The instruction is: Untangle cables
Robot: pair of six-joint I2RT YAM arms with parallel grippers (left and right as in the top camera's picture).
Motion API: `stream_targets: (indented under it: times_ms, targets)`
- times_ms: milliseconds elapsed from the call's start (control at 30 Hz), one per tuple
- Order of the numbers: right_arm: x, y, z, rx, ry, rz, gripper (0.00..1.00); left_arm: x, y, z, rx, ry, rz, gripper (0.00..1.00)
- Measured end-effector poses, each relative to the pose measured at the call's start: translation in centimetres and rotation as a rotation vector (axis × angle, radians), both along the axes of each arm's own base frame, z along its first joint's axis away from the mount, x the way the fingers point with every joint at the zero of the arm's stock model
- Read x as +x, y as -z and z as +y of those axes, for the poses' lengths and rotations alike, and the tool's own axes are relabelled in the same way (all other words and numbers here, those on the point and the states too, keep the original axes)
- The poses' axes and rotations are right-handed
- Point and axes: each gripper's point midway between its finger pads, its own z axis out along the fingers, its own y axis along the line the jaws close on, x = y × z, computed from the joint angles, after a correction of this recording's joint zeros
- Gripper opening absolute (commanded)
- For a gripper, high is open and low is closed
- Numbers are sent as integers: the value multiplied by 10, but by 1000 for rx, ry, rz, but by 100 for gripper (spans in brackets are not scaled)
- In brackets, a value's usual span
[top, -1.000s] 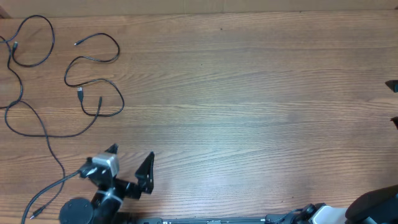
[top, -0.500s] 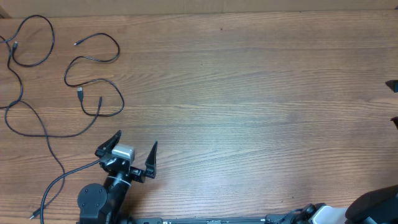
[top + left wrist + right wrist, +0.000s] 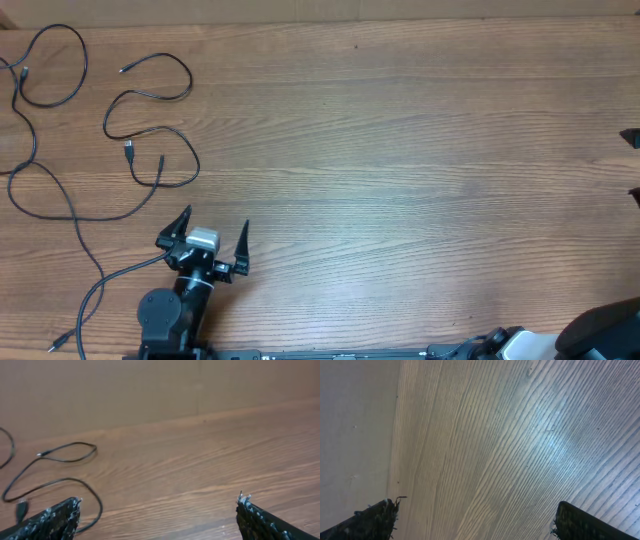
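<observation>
While poised well above the near left of the counter [image 3: 400, 150], presents the left claw [image 3: 216, 220] spread wide with nothing between its fingers, tips aimed toward the far side. Probably posed this way to come down over a strand without snagging a neighbour. Beside the arm's base, shows one long strand trailing toward the near left corner; cannot tell there whether it touches the arm's own wiring.

Farther in and at the right border, carries the right claw [image 3: 475, 506] just as wide and just as empty, over bare wood, well apart from any cord. Likely parked there to leave the left side free.

Beyond the left claw, apart from it and untouched, finds the cables [image 3: 128, 150] lying flat on the far left of the counter. Spreads them there as loose wavy loops, plug ends exposed, with a few crossings visible. Seems mostly separated already, judging by the gaps between loops.

Leaves the whole centre and right bare for dragging a strand clear. Offers little margin to the left: runs the outer loops off the left border and close to the far edge.
</observation>
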Motion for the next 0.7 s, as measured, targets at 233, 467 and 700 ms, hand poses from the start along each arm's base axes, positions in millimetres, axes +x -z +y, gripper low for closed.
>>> stream_targets:
  times_ms: [233,467,700]
  targets:
    - [0,0,0,0,0,0,100,3,-6,15,1,-64,-27,100]
    - [0,0,0,1,0,0,100,6,-6,17,2,-75,-58,100]
    - [0,0,0,0,0,0,100,6,-5,18,3,-83,-55,100]
